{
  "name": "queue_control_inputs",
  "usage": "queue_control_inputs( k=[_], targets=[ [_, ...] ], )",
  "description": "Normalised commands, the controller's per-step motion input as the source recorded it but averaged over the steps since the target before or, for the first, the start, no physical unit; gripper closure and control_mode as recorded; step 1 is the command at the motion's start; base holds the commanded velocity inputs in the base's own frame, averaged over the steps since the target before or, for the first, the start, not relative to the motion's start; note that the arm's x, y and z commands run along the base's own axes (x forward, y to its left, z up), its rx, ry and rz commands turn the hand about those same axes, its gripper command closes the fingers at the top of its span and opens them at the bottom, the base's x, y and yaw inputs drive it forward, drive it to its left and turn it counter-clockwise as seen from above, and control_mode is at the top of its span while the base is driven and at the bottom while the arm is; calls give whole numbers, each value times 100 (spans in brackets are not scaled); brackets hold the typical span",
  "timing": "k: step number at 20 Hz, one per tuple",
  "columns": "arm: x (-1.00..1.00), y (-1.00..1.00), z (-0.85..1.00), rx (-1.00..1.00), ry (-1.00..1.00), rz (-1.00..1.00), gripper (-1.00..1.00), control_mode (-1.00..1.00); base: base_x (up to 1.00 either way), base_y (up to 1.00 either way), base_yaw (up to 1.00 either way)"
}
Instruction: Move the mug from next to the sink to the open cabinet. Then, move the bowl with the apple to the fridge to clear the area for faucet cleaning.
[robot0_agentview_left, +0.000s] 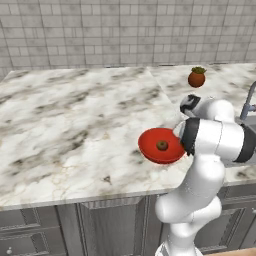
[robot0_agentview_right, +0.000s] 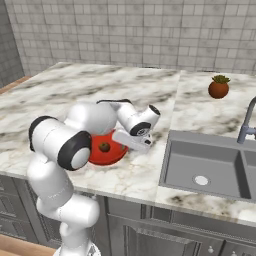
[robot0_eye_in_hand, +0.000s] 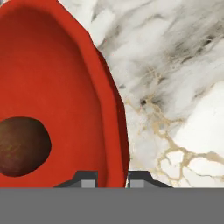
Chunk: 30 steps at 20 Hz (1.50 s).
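The red bowl (robot0_agentview_left: 152, 150) (robot0_agentview_right: 111, 156) (robot0_eye_in_hand: 52, 78) sits on the marble counter near its front edge, left of the sink (robot0_agentview_right: 200, 167). The brownish apple (robot0_agentview_left: 162, 145) (robot0_agentview_right: 104, 147) (robot0_eye_in_hand: 19, 146) lies inside it. My gripper (robot0_eye_in_hand: 113, 179) is at the bowl's sink-side rim, one fingertip inside the wall and one outside, shut on the rim. In both base views the arm bends low over the bowl and hides part of it. The faucet (robot0_agentview_right: 246, 125) (robot0_agentview_left: 248, 102) stands behind the sink. The mug, the open cabinet and the fridge are out of view.
A red-brown ball with a green top (robot0_agentview_left: 196, 77) (robot0_agentview_right: 218, 87) stands at the back of the counter near the tiled wall. The counter's front edge (robot0_agentview_left: 75, 200) runs just below the bowl, with grey drawers beneath.
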Motion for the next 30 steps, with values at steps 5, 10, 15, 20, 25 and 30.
queue_control_inputs(
  k=[5, 10, 15, 20, 25, 30],
  targets=[
    [-28, 3, 100, 18, -11, -12, 100, -100, 0, 0, 0],
    [-43, 24, 100, 19, -11, -13, 100, -100, 0, 0, 0],
    [-12, 19, 15, 2, -2, -5, 100, 100, -33, 80, -14],
    [0, 0, 0, 0, 0, 0, 100, 100, -2, 100, 21],
    [0, 0, 0, 0, 0, 0, 100, 100, -13, 100, 67],
    [0, 0, 0, 0, 0, 0, 100, 100, -7, 100, 68]
  ],
)
